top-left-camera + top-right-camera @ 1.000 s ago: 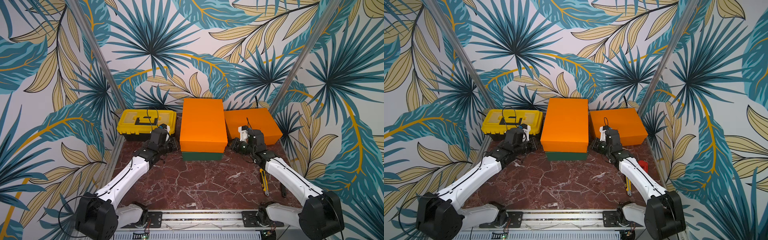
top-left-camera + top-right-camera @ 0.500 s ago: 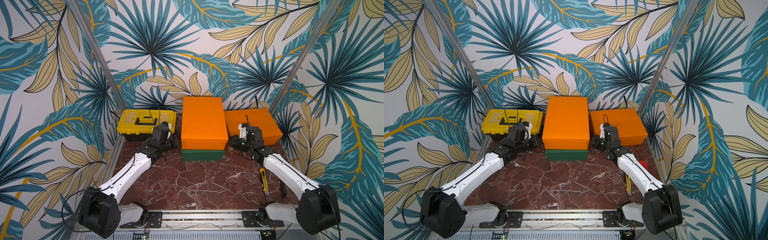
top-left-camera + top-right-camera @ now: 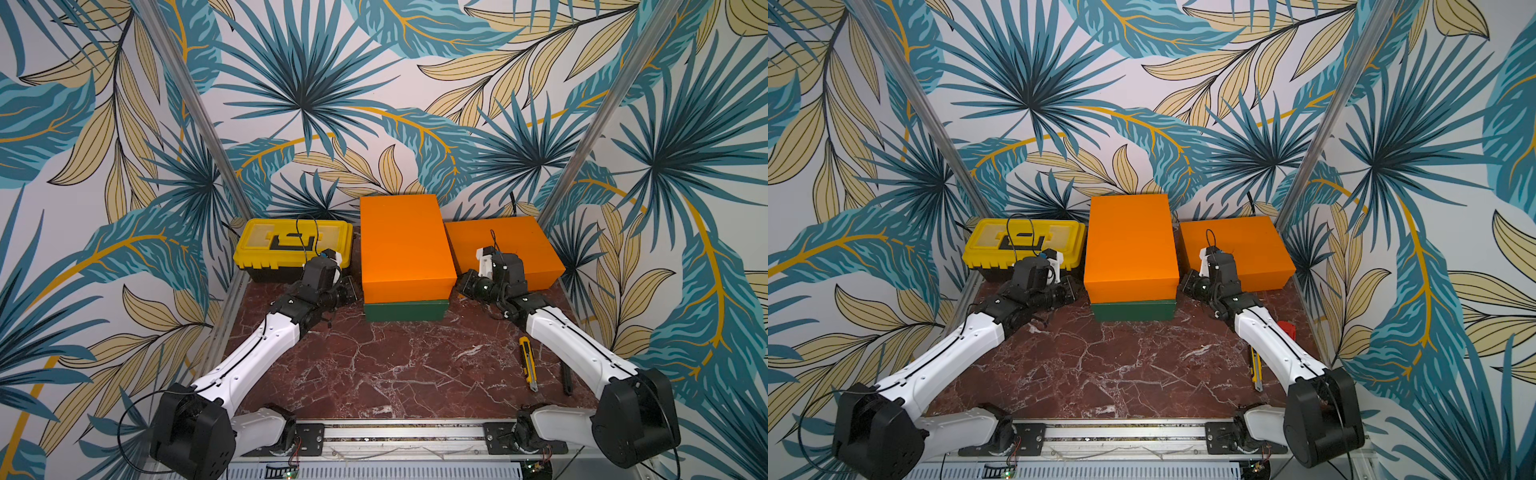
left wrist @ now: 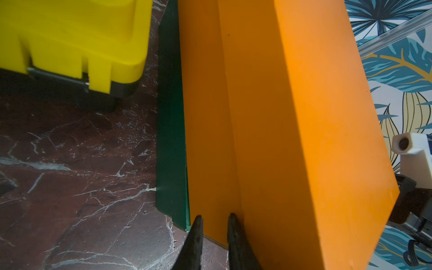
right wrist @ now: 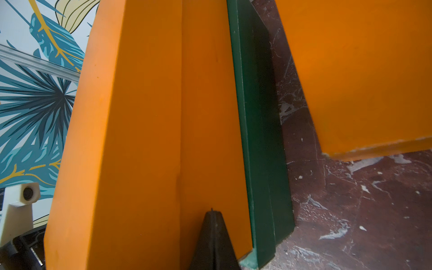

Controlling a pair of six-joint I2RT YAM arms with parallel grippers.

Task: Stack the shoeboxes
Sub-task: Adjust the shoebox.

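In both top views an orange shoebox (image 3: pixel 401 241) (image 3: pixel 1127 245) lies on top of a dark green shoebox (image 3: pixel 405 311) (image 3: pixel 1133 311) at the back middle. A second orange shoebox (image 3: pixel 519 237) (image 3: pixel 1254 241) sits on the table to their right. My left gripper (image 3: pixel 353 291) (image 4: pixel 214 217) is at the stacked orange box's left side, its jaws a narrow gap apart, tips against the box wall and nothing between them. My right gripper (image 3: pixel 459 286) (image 5: pixel 212 211) is shut, its tip pressed on the same box's right side just above the green box (image 5: pixel 257 140).
A yellow-and-black toolbox (image 3: pixel 293 245) (image 4: pixel 70 39) stands at the back left, close to my left wrist. A yellow utility knife (image 3: pixel 528 362) and a dark tool (image 3: pixel 567 378) lie front right, and a red item (image 3: pixel 1286 330) sits by the right arm. Patterned walls enclose the marble table (image 3: pixel 374 365).
Both grippers have edged in along the sides of the upper orange box, which has shifted slightly back on the green one. The right gripper has stayed shut.
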